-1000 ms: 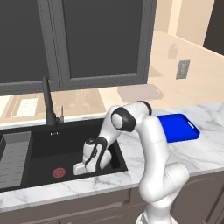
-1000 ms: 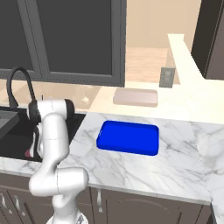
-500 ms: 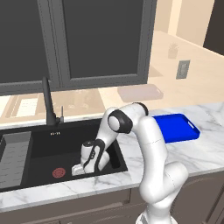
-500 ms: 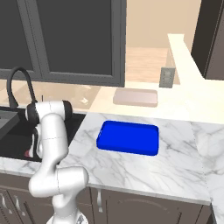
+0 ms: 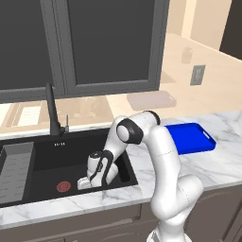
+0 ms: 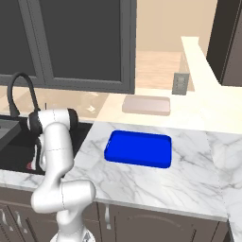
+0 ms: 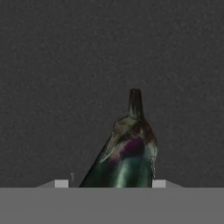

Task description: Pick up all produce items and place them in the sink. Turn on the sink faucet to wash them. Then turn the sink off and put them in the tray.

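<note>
A dark purple-green eggplant (image 7: 127,153) lies on the black floor of the sink (image 5: 47,165), stem pointing away from the hand. My gripper (image 7: 110,183) is down inside the basin and open around the eggplant, one fingertip at each flank. From the left base view the gripper (image 5: 85,182) sits low in the sink, just right of the red drain (image 5: 62,187). The slim black faucet (image 5: 51,111) rises behind the basin; no water is visible. The blue tray (image 5: 189,138) rests on the marble counter to the right and holds nothing.
A grey ribbed drying rack (image 5: 16,170) fills the sink's left end. A pale reflection of the tray (image 6: 138,149) shows behind it. Dark cabinets hang above the counter. The arm's elbow overhangs the sink's right rim.
The hand has sunk a little lower in the basin and the jaws have not closed on the eggplant.
</note>
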